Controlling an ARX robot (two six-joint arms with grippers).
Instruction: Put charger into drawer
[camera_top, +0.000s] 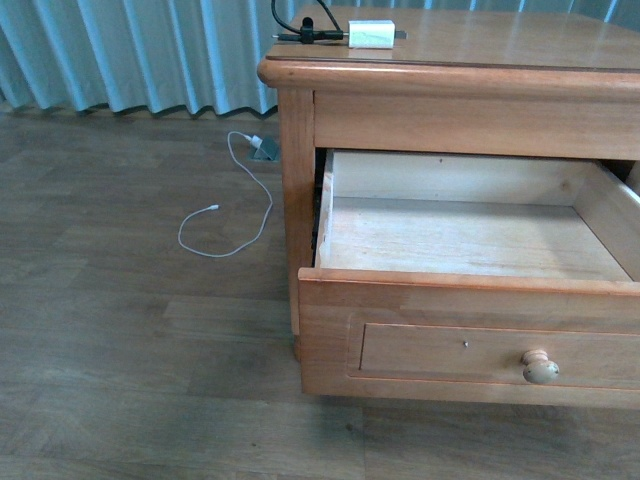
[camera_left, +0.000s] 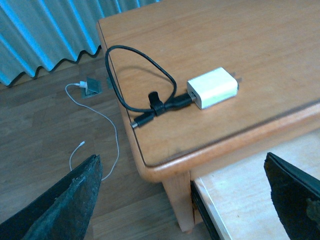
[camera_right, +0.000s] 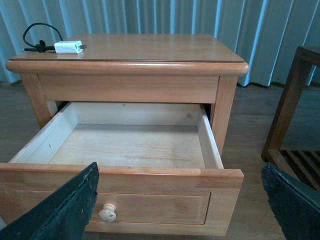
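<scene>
The front view faces the drawer (camera_top: 470, 285) closely, from slightly left. The left wrist view looks steeply down on the cabinet (camera_left: 225, 40) corner, the charger (camera_left: 212, 88) near, ahead between its jaws. The right wrist view faces the drawer front from farther back. All share the charger.

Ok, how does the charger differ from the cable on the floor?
The charger is a white brick with black cable; the floor cable is thin and white. The charger's lead is bundled on the cabinet top; the floor cable sprawls loose. Both lie outside the drawer.
</scene>
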